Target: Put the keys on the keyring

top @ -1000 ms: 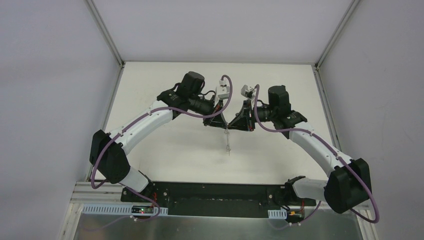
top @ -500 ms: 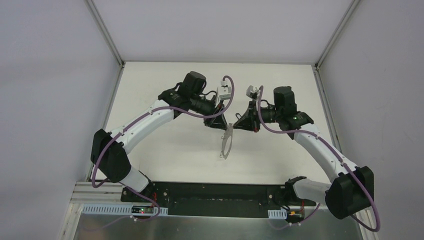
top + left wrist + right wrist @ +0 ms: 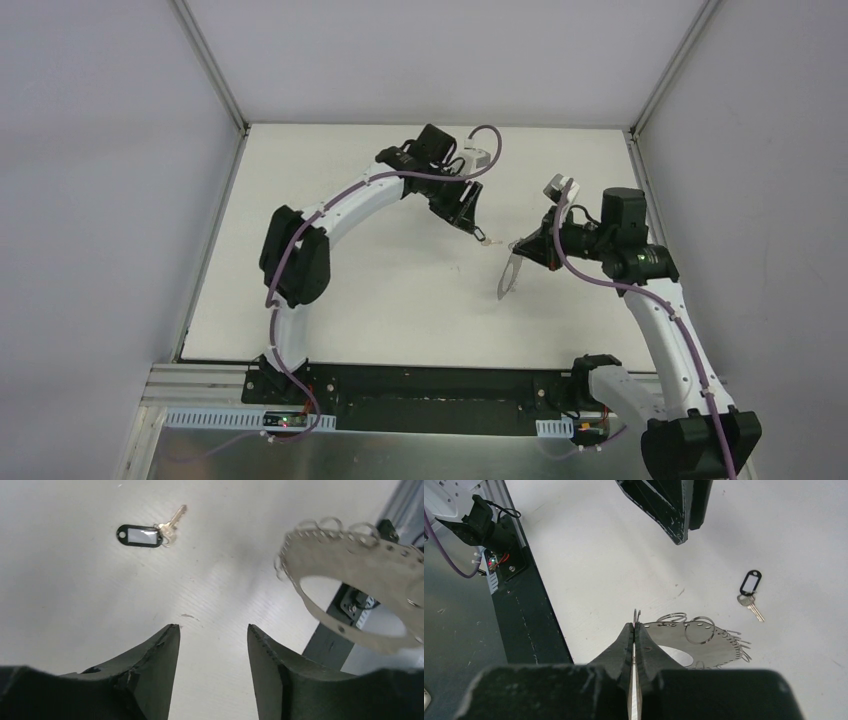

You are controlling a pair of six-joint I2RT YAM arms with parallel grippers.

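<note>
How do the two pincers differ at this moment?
The left pincer is open and empty; the right pincer is shut on the keyring. The left pincer hangs near the key lying on the table; the right pincer holds the keyring in the air. Both are black.

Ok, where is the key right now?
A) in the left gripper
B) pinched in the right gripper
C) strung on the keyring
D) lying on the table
D: the key lies flat on the table, apart from the open left gripper; the right gripper is shut on the keyring only.
</note>
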